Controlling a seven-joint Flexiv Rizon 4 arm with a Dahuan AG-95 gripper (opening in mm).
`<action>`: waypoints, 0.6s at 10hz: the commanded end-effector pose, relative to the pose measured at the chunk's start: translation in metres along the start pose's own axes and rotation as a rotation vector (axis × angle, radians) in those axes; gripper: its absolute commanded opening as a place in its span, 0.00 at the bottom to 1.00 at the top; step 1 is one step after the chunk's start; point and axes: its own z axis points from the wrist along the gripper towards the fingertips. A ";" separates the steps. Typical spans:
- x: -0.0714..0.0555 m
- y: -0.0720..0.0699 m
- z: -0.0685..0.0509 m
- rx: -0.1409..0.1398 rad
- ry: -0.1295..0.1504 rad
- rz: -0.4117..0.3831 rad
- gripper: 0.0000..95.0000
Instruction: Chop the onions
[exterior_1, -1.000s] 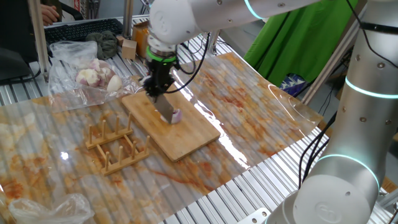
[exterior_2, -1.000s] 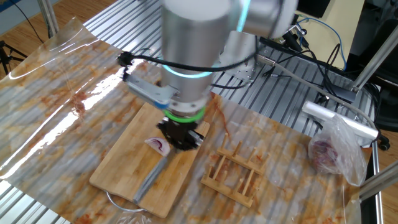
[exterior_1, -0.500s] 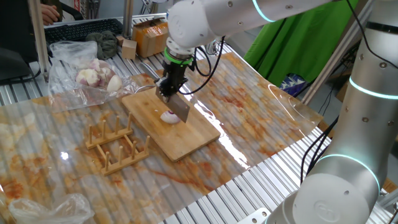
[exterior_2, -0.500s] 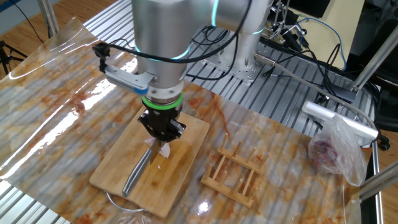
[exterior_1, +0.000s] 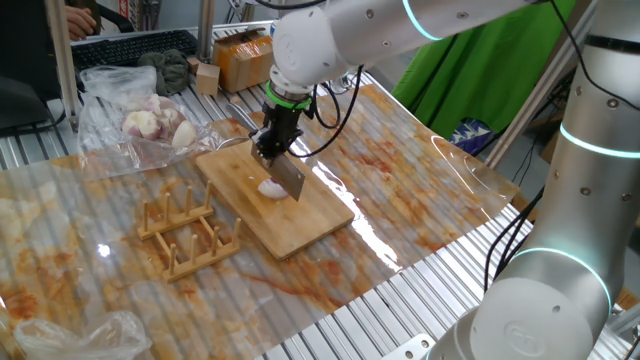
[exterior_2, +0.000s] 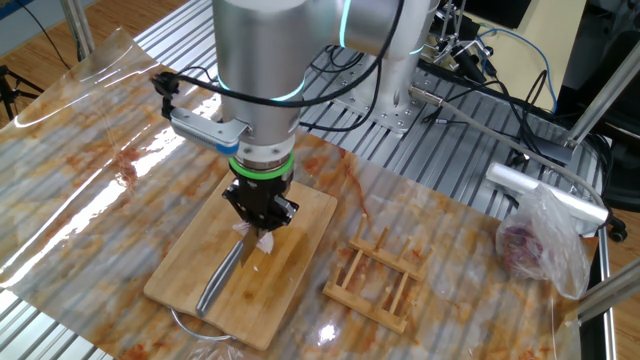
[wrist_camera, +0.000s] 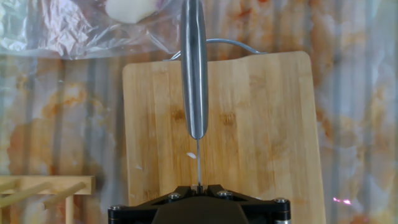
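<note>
My gripper (exterior_1: 272, 150) is shut on a steel knife (exterior_1: 289, 178) and holds it blade-down over the bamboo board (exterior_1: 305, 225). A small pale onion wedge (exterior_1: 269, 188) lies on the board right against the blade's near side. In the other fixed view the gripper (exterior_2: 258, 215) stands over the onion wedge (exterior_2: 262, 243), and the knife's handle (exterior_2: 217, 281) points along the board (exterior_2: 175, 280). In the hand view the knife (wrist_camera: 194, 74) runs straight away from the gripper (wrist_camera: 198, 186). A tiny onion bit (wrist_camera: 191, 155) lies on the board (wrist_camera: 261, 124) beside it.
A wooden rack (exterior_1: 185, 230) stands left of the board; it also shows in the other fixed view (exterior_2: 375, 280). A plastic bag of whole peeled bulbs (exterior_1: 140, 120) lies behind the board. A second bag (exterior_2: 540, 245) lies at the table's edge. A cardboard box (exterior_1: 240, 55) stands at the back.
Over the last second the gripper carried the knife a little to the right along the board, over the onion wedge. In the last half second it barely moved.
</note>
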 end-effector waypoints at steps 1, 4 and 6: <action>0.000 0.000 0.002 0.003 -0.004 0.001 0.00; 0.001 0.000 0.007 0.005 -0.010 0.003 0.00; 0.002 0.000 0.011 0.006 -0.014 0.006 0.00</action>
